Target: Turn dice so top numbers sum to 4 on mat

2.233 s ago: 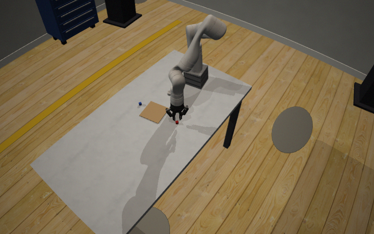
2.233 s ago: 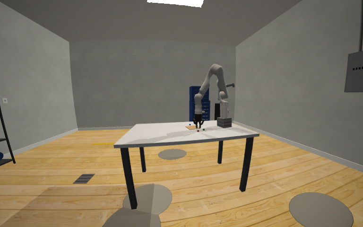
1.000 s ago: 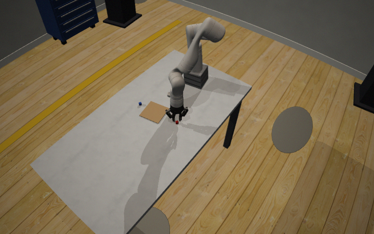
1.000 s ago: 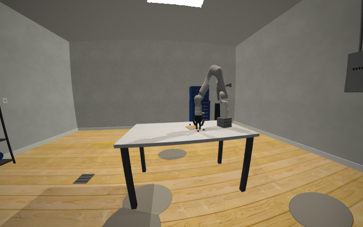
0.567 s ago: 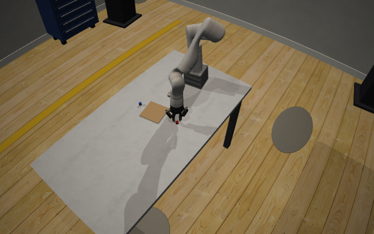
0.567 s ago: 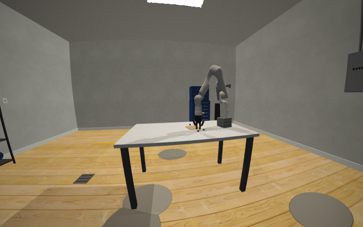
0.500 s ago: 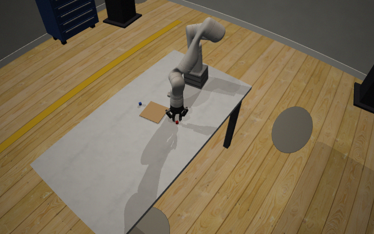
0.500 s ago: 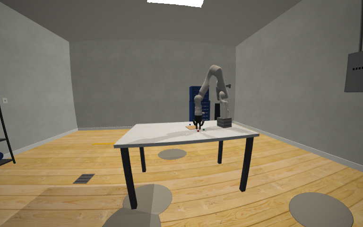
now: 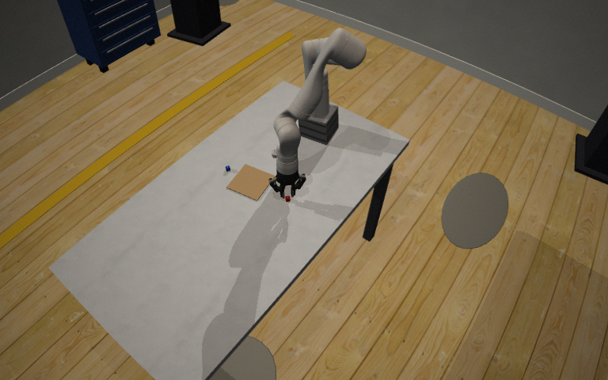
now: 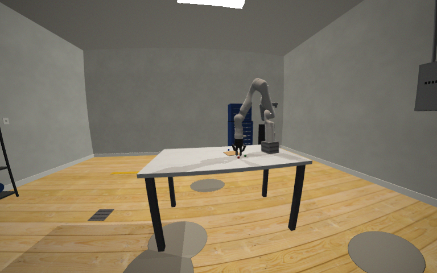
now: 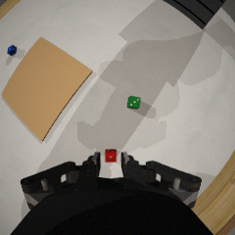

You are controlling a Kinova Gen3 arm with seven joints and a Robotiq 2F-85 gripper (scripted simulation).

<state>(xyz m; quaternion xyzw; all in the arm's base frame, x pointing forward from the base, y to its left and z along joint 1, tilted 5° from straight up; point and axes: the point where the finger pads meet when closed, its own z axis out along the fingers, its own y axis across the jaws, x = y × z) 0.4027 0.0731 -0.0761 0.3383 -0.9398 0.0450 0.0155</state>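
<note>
Three dice, and none of them is on the mat from where I sit. The red die lies on the table just off the mat's near corner. On my wrist feed it sits right in the gap between the fingers. The gripper points straight down over it, with the jaws set narrow, a little wider than the die. I see a sliver of table on either side of the die, so nothing is gripped. The red die's top face shows what looks like one pip, though it is small on my screen.

The green die rests on the table beyond the red one, well apart from the mat and inside the arm's shadow. Its top face shows two pips as best I can read it. The blue die sits on the far side of the mat, just beside the middle of that edge and not touching it; I cannot read its pips.

From the top camera, the gripper hangs low beside the mat's edge, with the red die directly beneath. The mat lies flat.
</note>
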